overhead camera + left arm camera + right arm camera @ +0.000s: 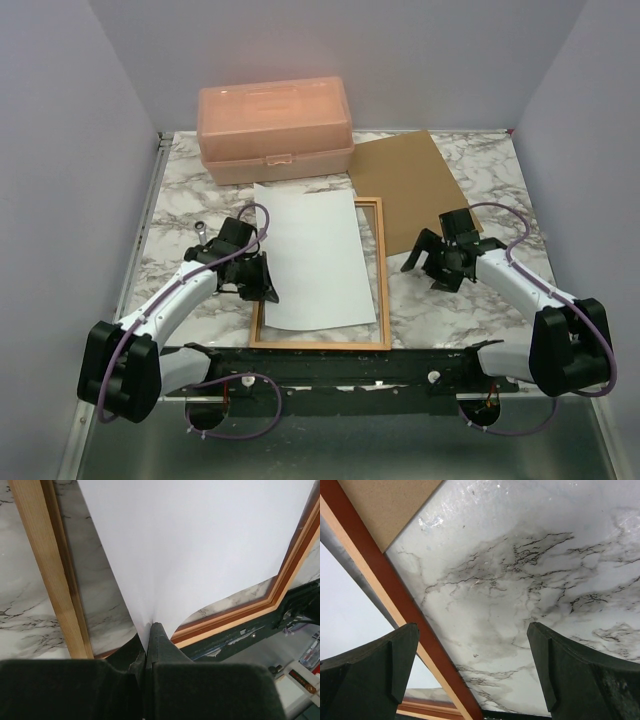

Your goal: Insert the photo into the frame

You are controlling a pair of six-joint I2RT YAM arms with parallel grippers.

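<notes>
We see left claw (152,630) pinched tight on photo (312,262) near edge; photo white-back-up, skewed across frame (381,270) on counter (450,300); right claw (472,652) wide, empty. We judge print light, floppy, crease-prone; we grip edges only.

A latched peach translucent plastic box (275,130) stands on the white, grey-veined marble tabletop (175,205), well ahead of the left gripper (266,290). A flat brown rectangular backing board (405,180) lies just ahead of the right gripper (430,268), beside the box.
</notes>
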